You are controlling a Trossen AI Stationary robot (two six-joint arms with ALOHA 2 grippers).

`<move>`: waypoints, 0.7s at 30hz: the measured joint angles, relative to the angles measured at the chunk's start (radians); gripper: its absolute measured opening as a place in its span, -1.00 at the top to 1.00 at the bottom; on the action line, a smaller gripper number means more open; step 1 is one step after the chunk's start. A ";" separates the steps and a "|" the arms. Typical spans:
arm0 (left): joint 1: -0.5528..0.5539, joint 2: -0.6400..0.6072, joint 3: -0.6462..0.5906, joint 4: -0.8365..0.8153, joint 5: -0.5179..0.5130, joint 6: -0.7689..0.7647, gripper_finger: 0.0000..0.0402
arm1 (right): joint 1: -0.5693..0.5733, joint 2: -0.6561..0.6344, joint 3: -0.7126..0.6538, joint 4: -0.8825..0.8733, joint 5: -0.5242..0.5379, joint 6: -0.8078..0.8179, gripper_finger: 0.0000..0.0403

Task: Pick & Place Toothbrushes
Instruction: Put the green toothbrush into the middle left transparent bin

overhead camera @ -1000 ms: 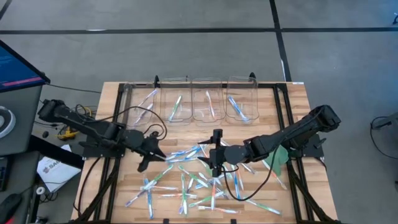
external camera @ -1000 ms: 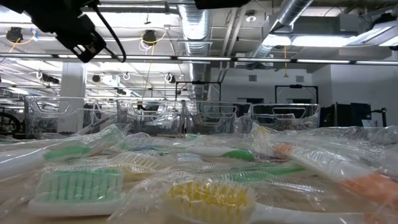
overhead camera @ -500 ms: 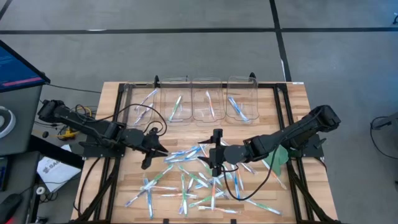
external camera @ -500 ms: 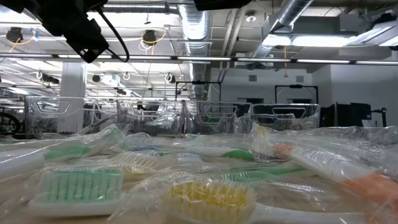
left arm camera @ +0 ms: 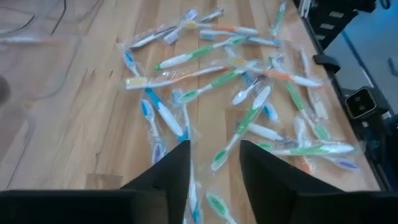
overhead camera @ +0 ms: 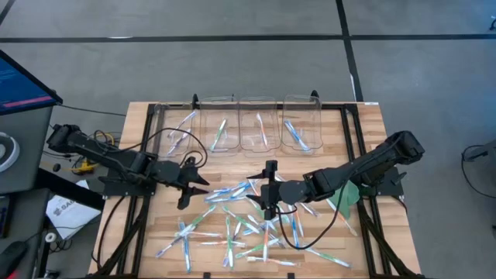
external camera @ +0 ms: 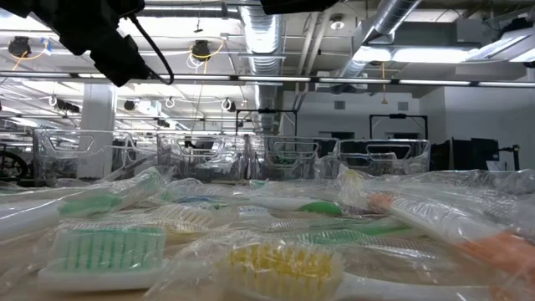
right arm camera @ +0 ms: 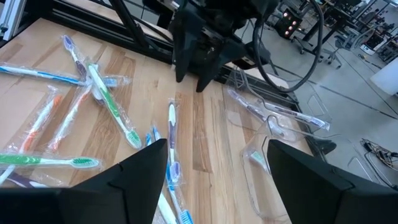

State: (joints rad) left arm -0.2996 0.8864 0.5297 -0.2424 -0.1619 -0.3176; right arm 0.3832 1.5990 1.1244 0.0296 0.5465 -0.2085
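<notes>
I'm working in what looks like an industrial lab or workshop hall. Beyond the wooden table, the low view shows an open ceiling with exposed silver ducts, pipes and strip lights. Around the table, the floor is bare grey concrete marked with dark lines. Left of the table sit a monitor and loose cables; the right wrist view shows equipment racks beyond the table.

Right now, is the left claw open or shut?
Open. The left claw shows two dark fingers spread apart, with bare table and toothbrushes visible between them; nothing held.
</notes>
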 joint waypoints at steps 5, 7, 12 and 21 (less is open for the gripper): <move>0.000 0.000 -0.040 0.010 0.003 -0.034 0.01 | 0.000 0.000 0.000 0.000 0.000 0.000 -0.34; 0.000 0.000 -0.053 0.032 0.018 -0.094 -0.08 | 0.000 0.000 0.000 0.000 0.000 0.000 -0.34; -0.040 0.000 -0.083 0.049 0.105 -0.133 -0.21 | 0.000 0.000 0.000 0.000 0.000 0.000 -0.34; -0.205 0.013 -0.047 0.431 0.106 0.132 -0.16 | -0.007 0.000 0.000 0.000 0.000 0.007 -0.34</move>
State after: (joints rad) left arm -0.5049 0.8992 0.4830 0.1883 -0.0555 -0.1858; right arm 0.3763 1.5990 1.1244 0.0297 0.5467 -0.2014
